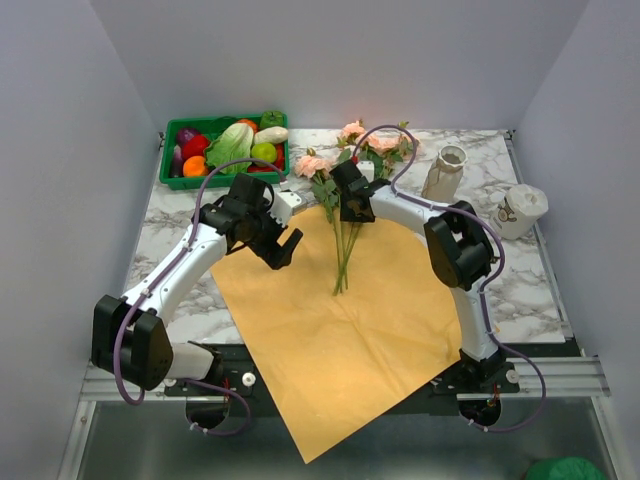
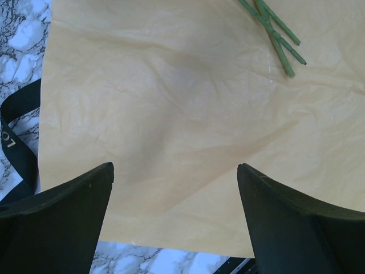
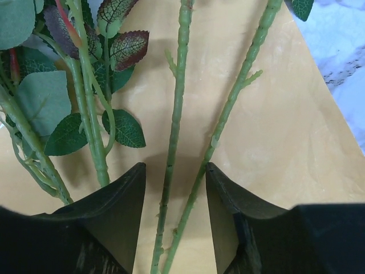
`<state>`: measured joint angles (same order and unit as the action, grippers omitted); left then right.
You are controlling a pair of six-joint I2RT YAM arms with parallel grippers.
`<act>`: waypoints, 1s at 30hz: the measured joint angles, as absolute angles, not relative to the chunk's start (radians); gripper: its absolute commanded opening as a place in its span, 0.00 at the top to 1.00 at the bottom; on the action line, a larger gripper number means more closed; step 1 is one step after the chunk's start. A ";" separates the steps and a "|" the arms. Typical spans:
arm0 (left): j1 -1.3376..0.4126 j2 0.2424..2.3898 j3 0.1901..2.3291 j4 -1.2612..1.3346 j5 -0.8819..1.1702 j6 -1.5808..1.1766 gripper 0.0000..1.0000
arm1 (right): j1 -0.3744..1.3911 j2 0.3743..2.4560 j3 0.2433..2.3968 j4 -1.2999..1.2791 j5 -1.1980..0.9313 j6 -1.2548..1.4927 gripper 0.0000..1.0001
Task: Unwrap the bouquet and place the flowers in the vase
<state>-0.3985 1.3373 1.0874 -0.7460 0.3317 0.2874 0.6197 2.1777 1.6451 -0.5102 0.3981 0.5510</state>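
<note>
Here the right claw (image 3: 175, 166) stands partly spread over the flowers (image 1: 322, 178). Its two black fingers straddle a pair of thin green stems (image 3: 177, 103). The gap is wider than the stems, so they are not pinched. One stem runs close along the inner edge of one finger, but I cannot tell whether they touch. A third stem with dark-veined leaves (image 3: 122, 128) passes outside the other finger.

The left claw (image 2: 174, 171) is spread wide and holds nothing, hovering above the left part of the paper sheet (image 2: 188, 114).

The flowers lie flat with their long axis running far to near. The pale pink blooms fan out toward the far side of the marble table (image 1: 530, 290). The cut stem ends (image 2: 279, 40) gather on the sheet and point toward the near edge. The stems are slender and knobbly, with small nubs along them.

The sheet is orange-yellow, softly creased and opened out flat, and its near corner hangs past the table edge. A glossy black ribbon (image 2: 17, 154) with pale lettering curls on the marble just beside its left edge.

The vase (image 1: 443, 175) is beige, narrow and mottled. It sits at the far right, close beside the blooms, with its round mouth upward. A squat white pot (image 1: 520, 210) sits near it. A green crate (image 1: 215, 122) of plastic vegetables occupies the far left.
</note>
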 measured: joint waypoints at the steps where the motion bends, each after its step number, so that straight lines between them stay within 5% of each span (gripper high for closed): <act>1: -0.398 1.337 1.087 -0.746 0.332 0.287 0.02 | 0.620 2.178 1.645 -0.510 0.397 0.551 0.46; 30: -0.395 1.328 1.075 -0.749 0.361 0.288 0.03 | 0.599 2.152 1.678 -0.513 0.376 0.561 0.51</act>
